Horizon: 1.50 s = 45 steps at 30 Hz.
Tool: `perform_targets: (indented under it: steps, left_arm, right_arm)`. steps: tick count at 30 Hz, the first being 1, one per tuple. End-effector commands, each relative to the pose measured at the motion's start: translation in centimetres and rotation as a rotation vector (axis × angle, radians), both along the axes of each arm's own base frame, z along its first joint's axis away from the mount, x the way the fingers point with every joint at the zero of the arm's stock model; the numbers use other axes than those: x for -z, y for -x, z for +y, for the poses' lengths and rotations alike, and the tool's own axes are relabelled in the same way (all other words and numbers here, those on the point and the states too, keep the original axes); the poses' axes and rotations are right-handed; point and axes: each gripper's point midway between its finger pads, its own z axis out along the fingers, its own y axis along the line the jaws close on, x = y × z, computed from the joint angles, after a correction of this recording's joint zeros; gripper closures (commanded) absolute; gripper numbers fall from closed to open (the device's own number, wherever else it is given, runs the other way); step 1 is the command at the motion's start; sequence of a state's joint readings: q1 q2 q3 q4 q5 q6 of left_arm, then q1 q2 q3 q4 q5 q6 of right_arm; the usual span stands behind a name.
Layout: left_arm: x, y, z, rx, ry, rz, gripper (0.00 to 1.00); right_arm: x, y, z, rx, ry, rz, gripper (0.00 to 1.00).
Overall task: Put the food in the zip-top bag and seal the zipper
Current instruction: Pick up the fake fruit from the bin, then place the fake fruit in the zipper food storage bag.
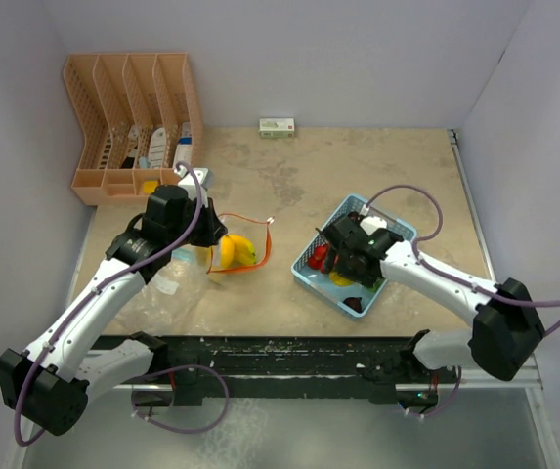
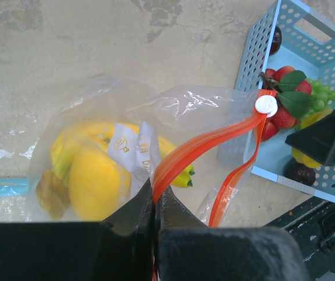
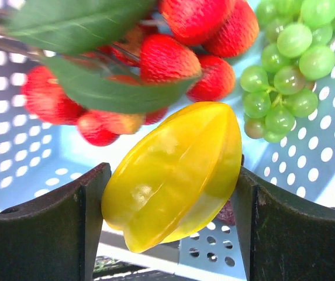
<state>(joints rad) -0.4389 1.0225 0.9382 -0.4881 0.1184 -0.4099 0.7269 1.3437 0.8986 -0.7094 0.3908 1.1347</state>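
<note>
Two holds to mind: pinch the zip-top bag point(image 2: 173, 105) by its orange zipper strip point(image 2: 214, 137) with the clenched left gripper point(image 2: 154, 196), mouth held wide. Lift the yellow star fruit point(image 3: 179, 170) (grasped between the right gripper point(image 3: 170, 199) fingers, inside the light-blue basket point(image 3: 33, 175)) straight up, clear of lychees point(image 3: 173, 58) and grapes point(image 3: 284, 76).

We cannot read the small box point(image 1: 277, 126) by the far wall, and we lose much of the basket point(image 1: 321, 291) behind the right gripper point(image 1: 338, 262).
</note>
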Motion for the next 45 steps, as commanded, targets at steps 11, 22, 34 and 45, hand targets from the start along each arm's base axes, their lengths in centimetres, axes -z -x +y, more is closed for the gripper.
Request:
perform_targets:
  steps: [11, 22, 34, 45]
  left_arm:
    - [-1.1, -0.4, -0.4, -0.005, 0.035, -0.032, 1.00]
    - [-1.7, -0.4, -0.5, -0.006, 0.047, -0.036, 1.00]
    - [-2.8, -0.9, -0.9, -0.002, 0.056, -0.047, 1.00]
    - [-3.2, -0.6, -0.7, -0.005, 0.057, -0.052, 1.00]
  right_arm:
    - [-16.6, -3.6, 11.0, -0.373, -0.311, -0.440, 0.62]
    - [-21.2, -1.9, 21.3, -0.659, -0.523, -0.529, 0.62]
    - [-18.1, -1.9, 25.9, -0.737, -0.496, -0.471, 0.59]
    - [-15.5, -5.1, 24.4, -0.628, -0.295, -0.447, 0.00]
